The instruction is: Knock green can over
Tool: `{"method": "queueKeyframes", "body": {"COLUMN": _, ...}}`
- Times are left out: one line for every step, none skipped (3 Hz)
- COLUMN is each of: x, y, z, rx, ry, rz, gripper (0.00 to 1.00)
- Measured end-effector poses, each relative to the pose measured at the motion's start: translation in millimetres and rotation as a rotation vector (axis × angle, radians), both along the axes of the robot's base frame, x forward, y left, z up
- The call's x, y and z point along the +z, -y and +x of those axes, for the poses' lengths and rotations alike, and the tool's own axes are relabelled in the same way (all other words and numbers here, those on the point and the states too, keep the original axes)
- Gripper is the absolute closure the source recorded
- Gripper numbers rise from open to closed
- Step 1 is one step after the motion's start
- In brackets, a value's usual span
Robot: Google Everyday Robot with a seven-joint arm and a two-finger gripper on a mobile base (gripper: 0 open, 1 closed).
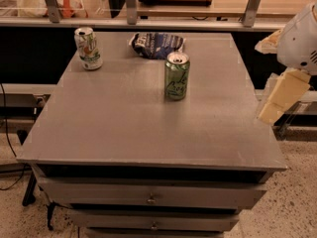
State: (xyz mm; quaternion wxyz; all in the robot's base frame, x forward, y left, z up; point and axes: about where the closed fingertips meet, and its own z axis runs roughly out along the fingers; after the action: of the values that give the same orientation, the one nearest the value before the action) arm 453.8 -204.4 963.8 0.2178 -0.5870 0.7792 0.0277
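The green can [177,76] stands upright on the grey table [124,133], right of the middle and toward the back. It is light green with dark lettering and a silver top. My gripper [278,97] hangs at the right edge of the view, beyond the table's right edge, well to the right of the can and a little nearer the front. It touches nothing, and only part of it shows below the white arm housing [299,38].
A white can [88,48] with green and orange markings stands at the table's back left. A dark blue chip bag [156,44] lies just behind the green can. Drawers [148,198] sit under the tabletop. A shelf with metal posts runs behind.
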Motion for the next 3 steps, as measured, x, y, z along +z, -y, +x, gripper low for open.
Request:
{"method": "queueKeyframes", "body": {"x": -25.1, "y": -15.5, "z": 20.4, "rx": 0.012, "ry": 0.021, "rz": 0.180, "gripper": 0.00}}
{"method": "queueKeyframes", "body": {"x": -54.6, "y": -31.1, "z": 47.1, "rx": 0.046, "ry": 0.022, "rz": 0.308, "gripper": 0.00}}
{"method": "queueKeyframes", "body": {"x": -58.9, "y": -33.1, "z": 48.7, "rx": 0.049, "ry": 0.015, "rz": 0.317, "gripper": 0.00}}
